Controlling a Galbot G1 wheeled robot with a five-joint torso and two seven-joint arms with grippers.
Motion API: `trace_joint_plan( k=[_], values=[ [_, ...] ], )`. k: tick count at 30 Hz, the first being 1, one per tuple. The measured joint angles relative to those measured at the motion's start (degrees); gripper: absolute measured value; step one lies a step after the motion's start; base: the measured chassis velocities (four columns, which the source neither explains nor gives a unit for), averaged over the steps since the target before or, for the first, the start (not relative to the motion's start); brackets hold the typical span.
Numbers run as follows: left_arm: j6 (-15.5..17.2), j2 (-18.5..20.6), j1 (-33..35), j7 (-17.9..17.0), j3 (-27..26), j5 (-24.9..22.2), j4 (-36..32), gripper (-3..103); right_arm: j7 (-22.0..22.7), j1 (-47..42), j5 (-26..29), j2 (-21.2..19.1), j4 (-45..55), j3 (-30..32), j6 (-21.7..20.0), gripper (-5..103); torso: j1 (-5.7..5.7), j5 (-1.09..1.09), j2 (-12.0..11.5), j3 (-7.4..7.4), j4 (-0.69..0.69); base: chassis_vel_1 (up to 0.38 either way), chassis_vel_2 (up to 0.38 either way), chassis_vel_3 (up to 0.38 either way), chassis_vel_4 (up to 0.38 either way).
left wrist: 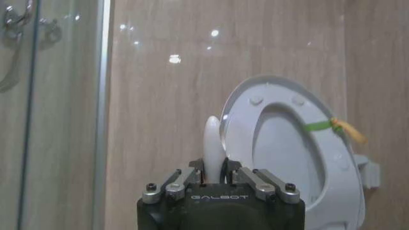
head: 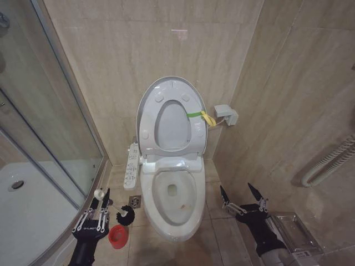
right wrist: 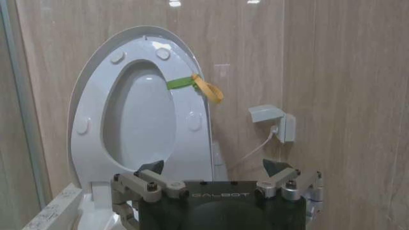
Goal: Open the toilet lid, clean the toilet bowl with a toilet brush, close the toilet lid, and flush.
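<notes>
Low beside the white ceramic oval toilet bowl [head: 173, 220], on its left, clamping the left gripper [head: 97, 206] shut on the thin white-handled, black-bristled toilet brush [head: 126, 214], just above the small red plastic cup holder [head: 117, 235]. Holding it aslant, with the long axis running from the round knob, pointing up toward the wall, down to the bristles, pointing at the bowl's base. The glossy white oval plastic toilet lid [head: 148, 111] stands upright. Waiting with the right gripper [head: 242, 195] spread open at the bowl's right. Probably risking the slim handle twisting in the pads, or the bristles clipping the rim on the way across.
</notes>
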Motion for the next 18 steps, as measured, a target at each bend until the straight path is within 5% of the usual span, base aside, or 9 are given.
trace_joint_plan(
  k=[6,18],
  values=[
    [4.8,5.2,-6.6,1.0,-2.4,-5.1,1.0,22,0.0,0.0,0.0,0.0,0.0,0.0,0.0,100,0.01,-0.02,0.0,0.0,-0.03,0.0,0.0,0.0,0.0],
    [7.8,11.5,-12.9,3.5,-2.5,-11.3,4.3,22,0.0,0.0,0.0,0.0,0.0,0.0,0.0,100,0.0,-0.02,0.0,0.01,0.0,0.0,0.0,0.0,0.0]
  ],
)
